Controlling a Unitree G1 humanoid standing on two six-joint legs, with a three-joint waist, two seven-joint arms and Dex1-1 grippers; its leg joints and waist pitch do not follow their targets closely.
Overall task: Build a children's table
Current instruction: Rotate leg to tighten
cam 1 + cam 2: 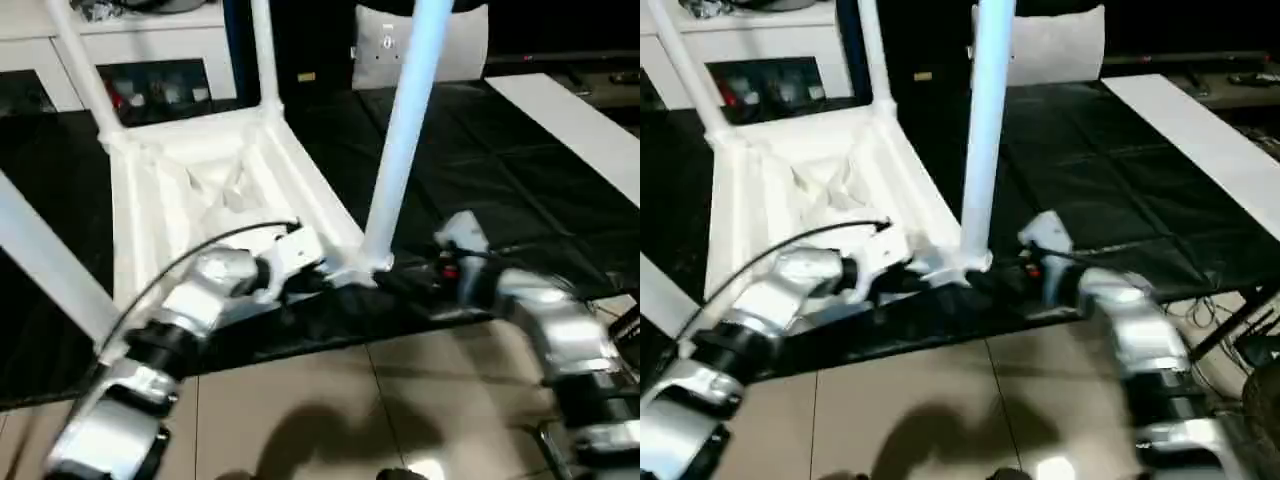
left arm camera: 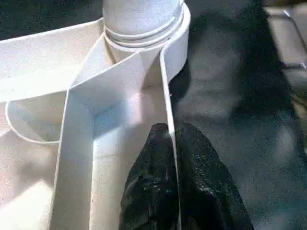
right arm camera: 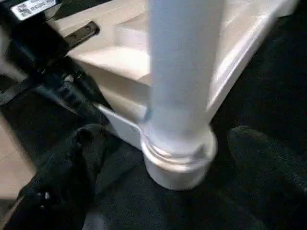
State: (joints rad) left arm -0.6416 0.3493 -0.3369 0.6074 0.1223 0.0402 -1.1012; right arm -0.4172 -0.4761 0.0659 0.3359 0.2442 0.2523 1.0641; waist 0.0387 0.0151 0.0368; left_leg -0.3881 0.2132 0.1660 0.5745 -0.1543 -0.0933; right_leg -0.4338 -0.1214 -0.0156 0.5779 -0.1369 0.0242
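The children's table lies upside down on a black mat, its ribbed top (image 1: 190,200) facing up. White legs stand in its corner sockets: two at the back (image 1: 85,70) (image 1: 263,50), one at the near left (image 1: 45,260) and one at the near right (image 1: 405,130). My left gripper (image 2: 170,143) is shut on the thin rim wall of the top, just beside the near right socket (image 2: 144,33). My right gripper (image 3: 177,158) is open, with one finger (image 3: 72,163) on each side of that leg's base and socket, touching neither.
A white cabinet (image 1: 150,60) with glass doors stands behind the table at the back left. A long white board (image 1: 580,120) lies on the mat at the right. Beige floor tiles (image 1: 330,400) begin at the mat's near edge. Cables (image 1: 1240,330) lie at the far right.
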